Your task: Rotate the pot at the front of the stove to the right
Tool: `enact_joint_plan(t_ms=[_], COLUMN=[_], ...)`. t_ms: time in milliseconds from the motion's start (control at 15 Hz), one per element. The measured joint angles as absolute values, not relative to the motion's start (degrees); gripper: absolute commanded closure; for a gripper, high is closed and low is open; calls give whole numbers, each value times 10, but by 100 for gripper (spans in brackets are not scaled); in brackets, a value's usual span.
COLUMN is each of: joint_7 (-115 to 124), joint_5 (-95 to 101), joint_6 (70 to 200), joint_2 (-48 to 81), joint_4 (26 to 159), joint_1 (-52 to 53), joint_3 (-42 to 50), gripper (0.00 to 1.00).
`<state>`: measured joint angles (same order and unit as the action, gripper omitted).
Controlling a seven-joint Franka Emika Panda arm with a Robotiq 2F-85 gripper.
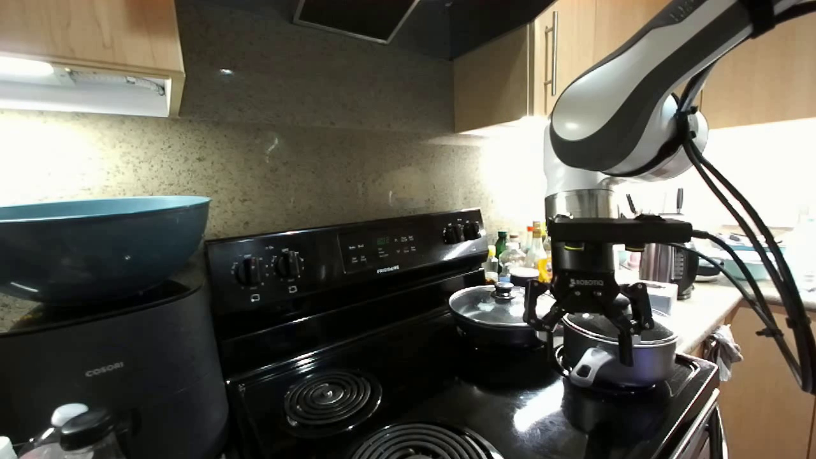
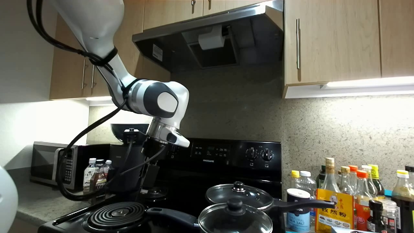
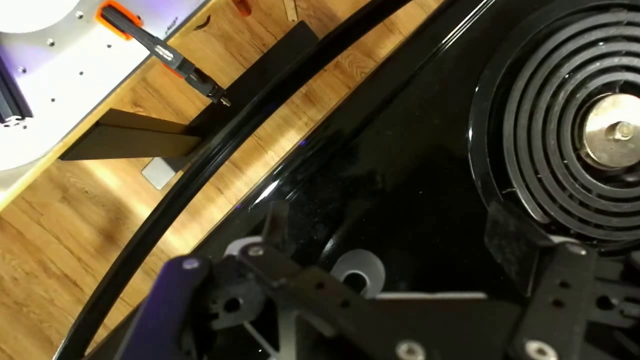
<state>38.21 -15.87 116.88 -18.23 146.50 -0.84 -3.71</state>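
The front pot (image 1: 637, 366) is silver-grey with a glass lid and sits on a front burner. In an exterior view its lid (image 2: 252, 220) shows, and its long dark handle (image 2: 176, 217) points left over the stove. In the wrist view the handle's end (image 3: 370, 265), a grey loop with a hole, shows between the fingers; the gripper body hides the rest. My gripper (image 1: 588, 349) points down with its fingers spread wide, overlapping the handle and the pot in that view. The gripper (image 2: 148, 181) also shows near the handle's far end. I see nothing held; contact cannot be told.
A lidded pan (image 2: 226, 193) stands behind the pot, its handle (image 2: 300, 204) pointing right towards several bottles (image 2: 330, 174). Coil burners (image 1: 333, 395) lie at the stove's other side. A blue bowl (image 1: 102, 248) sits on a black appliance (image 1: 115, 376). The oven handle (image 3: 210, 165) runs along the front.
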Motion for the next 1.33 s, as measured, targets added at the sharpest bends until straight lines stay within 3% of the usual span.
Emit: enact_joint_plan(t_ms=[1333], joint_7=[544], joint_5=[-141], joint_6=[1291], joint_2=[-125], joint_4=[1491], joint_1=[-78], joint_3=[8], gripper=[0])
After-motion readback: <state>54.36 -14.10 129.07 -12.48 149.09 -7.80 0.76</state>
